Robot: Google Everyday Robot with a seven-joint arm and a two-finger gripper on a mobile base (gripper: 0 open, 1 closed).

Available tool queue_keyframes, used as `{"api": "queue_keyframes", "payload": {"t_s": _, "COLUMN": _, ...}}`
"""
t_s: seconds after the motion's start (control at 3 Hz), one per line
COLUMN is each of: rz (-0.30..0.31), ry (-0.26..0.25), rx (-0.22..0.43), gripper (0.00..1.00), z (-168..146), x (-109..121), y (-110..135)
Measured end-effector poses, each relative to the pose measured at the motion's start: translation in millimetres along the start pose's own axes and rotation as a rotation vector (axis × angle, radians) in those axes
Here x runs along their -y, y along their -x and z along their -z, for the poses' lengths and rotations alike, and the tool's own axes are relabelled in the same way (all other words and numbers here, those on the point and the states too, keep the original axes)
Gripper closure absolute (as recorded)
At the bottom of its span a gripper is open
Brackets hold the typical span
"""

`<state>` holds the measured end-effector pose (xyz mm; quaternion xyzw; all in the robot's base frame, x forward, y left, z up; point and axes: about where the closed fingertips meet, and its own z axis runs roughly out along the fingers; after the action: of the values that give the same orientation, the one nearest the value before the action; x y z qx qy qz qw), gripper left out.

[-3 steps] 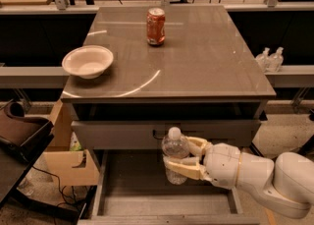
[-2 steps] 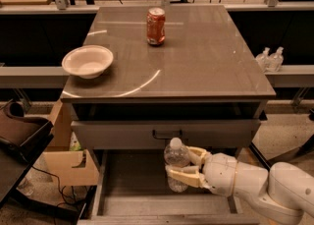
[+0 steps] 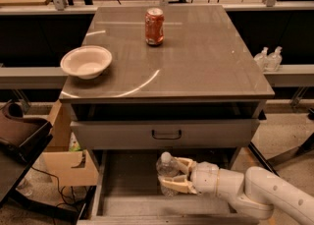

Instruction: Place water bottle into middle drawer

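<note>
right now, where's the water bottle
In the camera view the water bottle is low and centre, held upright by the end effector over the floor of the open middle drawer, just below the drawer front with the black handle.

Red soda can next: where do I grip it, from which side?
Grip the upright orange-red soda can mid-body from the front; nothing stands between it and the near edge. The gripper, over the open grey middle drawer, has its fingers shut on the clear plastic water bottle.
</note>
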<state>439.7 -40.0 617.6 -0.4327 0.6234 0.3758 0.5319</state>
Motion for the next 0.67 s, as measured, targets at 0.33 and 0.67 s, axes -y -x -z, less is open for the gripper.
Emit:
{"api": "queue_keyframes", "payload": {"t_s": 0.33, "rz": 0.008, "ry": 0.047, "rx": 0.014, "gripper": 1.0, "z": -23, "x": -1, "y": -34}}
{"api": "queue_keyframes", "payload": {"t_s": 0.67, "rz": 0.01, "ry": 0.089, "rx": 0.021, "gripper": 1.0, "z": -42, "x": -4, "y": -57}}
